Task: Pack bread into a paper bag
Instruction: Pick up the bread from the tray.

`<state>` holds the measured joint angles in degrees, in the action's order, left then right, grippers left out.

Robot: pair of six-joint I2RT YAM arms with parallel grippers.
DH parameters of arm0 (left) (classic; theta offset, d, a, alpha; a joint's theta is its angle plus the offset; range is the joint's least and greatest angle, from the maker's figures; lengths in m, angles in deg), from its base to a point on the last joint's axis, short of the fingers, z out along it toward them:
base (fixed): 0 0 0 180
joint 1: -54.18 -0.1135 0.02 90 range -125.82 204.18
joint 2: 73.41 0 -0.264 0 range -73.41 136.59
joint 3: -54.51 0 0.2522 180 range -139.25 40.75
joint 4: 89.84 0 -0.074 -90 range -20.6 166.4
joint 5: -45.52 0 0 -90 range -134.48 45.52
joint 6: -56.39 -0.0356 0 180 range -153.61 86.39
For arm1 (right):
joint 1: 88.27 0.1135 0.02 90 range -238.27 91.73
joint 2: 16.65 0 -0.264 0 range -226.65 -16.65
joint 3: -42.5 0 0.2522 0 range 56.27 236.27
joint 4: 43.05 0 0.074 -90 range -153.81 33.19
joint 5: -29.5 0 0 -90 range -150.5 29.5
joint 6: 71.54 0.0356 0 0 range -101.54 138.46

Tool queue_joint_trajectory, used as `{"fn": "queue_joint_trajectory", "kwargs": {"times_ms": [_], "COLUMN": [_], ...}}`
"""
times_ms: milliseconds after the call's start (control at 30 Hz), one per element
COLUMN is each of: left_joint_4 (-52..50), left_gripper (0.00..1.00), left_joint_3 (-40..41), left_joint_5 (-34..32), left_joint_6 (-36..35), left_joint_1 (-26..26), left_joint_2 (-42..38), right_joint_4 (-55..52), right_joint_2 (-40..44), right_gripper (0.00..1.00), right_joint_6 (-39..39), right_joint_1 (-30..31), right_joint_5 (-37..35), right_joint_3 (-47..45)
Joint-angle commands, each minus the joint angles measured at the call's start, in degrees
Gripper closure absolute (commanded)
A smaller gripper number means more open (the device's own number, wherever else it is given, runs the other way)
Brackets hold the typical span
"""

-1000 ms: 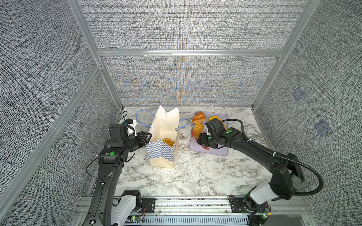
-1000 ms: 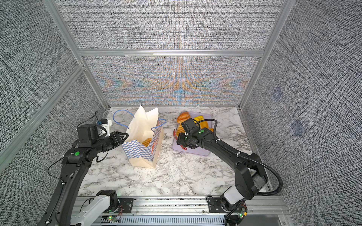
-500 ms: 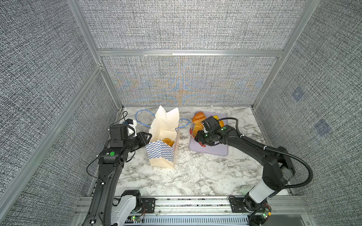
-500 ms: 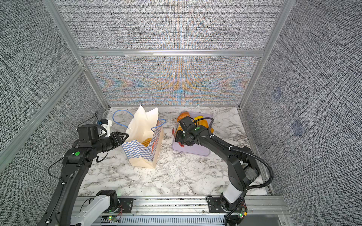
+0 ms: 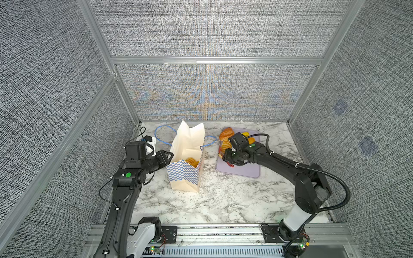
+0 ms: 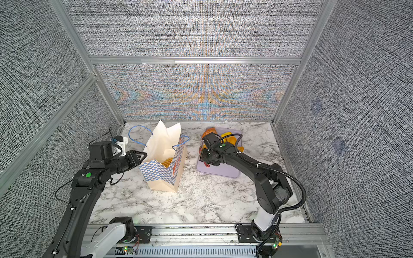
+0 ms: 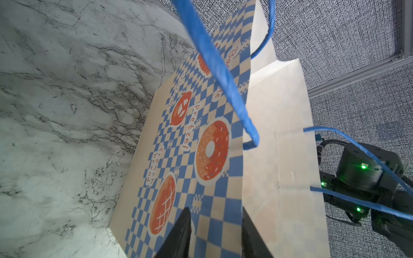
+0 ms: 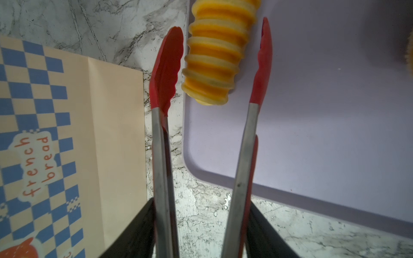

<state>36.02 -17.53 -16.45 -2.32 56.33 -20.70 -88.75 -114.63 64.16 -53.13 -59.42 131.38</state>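
right gripper (image 8: 201, 201) clamps tongs (image 8: 164, 156), tips spread astride loaf (image 8: 212, 60), frame top | I close slowly, level, so glossy loaf cannot squirt out | left gripper (image 5: 167, 155) at bag (image 5: 185, 176), hold unclear

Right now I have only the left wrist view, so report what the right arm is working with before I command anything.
Observer: The right gripper is clamped on red-tipped tongs, which your view does not show.
Operator: Give me their target.
Observer: The tong tips stand apart, one on each side of a ridged yellow loaf lying on the lilac tray.
Operator: Now tell me what is inside the bag.
Observer: The paper bag stands upright with its top open, and bread already lies inside it.
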Motion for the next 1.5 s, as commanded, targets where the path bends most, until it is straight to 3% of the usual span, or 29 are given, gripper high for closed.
{"fn": "queue_joint_trajectory", "kwargs": {"times_ms": [0,333,733,1467], "left_joint_4": [0.83,0.72,1.18,0.81], "left_gripper": [0.65,0.65,0.65,0.65], "left_joint_3": [0.05,0.00,0.10,-0.27], "left_joint_5": [0.45,0.45,0.55,0.36], "left_joint_6": [-0.78,-0.79,-0.61,-0.53], "left_joint_1": [0.04,0.04,-0.01,0.01], "left_joint_2": [-0.06,-0.15,-0.14,-0.47], "right_joint_4": [0.19,0.04,-0.22,-2.54], "right_joint_2": [-0.26,1.12,9.93,24.60], "right_gripper": [0.42,0.49,0.61,0.65], "right_joint_6": [-0.13,-0.60,-1.15,-2.69], "right_joint_1": [0.02,-0.31,-0.95,-0.95], "right_joint_5": [-0.60,-1.08,-0.99,-0.17], "right_joint_3": [0.48,-1.63,-8.43,-15.70]}}
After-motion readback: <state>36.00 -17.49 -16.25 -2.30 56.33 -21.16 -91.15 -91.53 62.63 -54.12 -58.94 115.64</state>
